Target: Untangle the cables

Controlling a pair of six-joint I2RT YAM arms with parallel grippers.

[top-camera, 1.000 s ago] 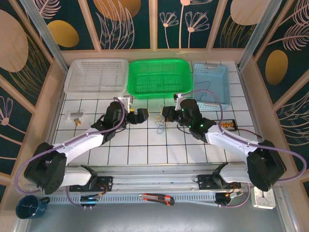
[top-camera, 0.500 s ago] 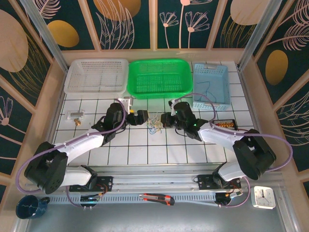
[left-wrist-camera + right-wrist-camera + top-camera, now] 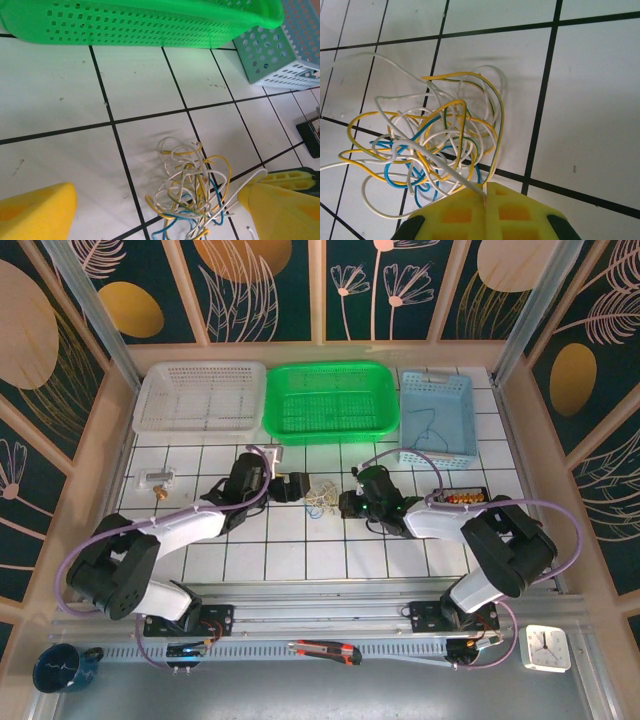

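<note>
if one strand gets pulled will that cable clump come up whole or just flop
Probably floppy: the cables are thin wires in loose loops, so they should sag. Likely light, and the clump may lift together, since strands cross repeatedly. The right gripper looks shut on one white strand, which might slip.

The left wrist view's bottom edge cuts off the lower loops of the cables (image 3: pixel 192 200) — from above we cannot separate strands, too small. One white strand's end hides between the pressed-together pads of the right gripper (image 3: pixel 486 197).
</note>
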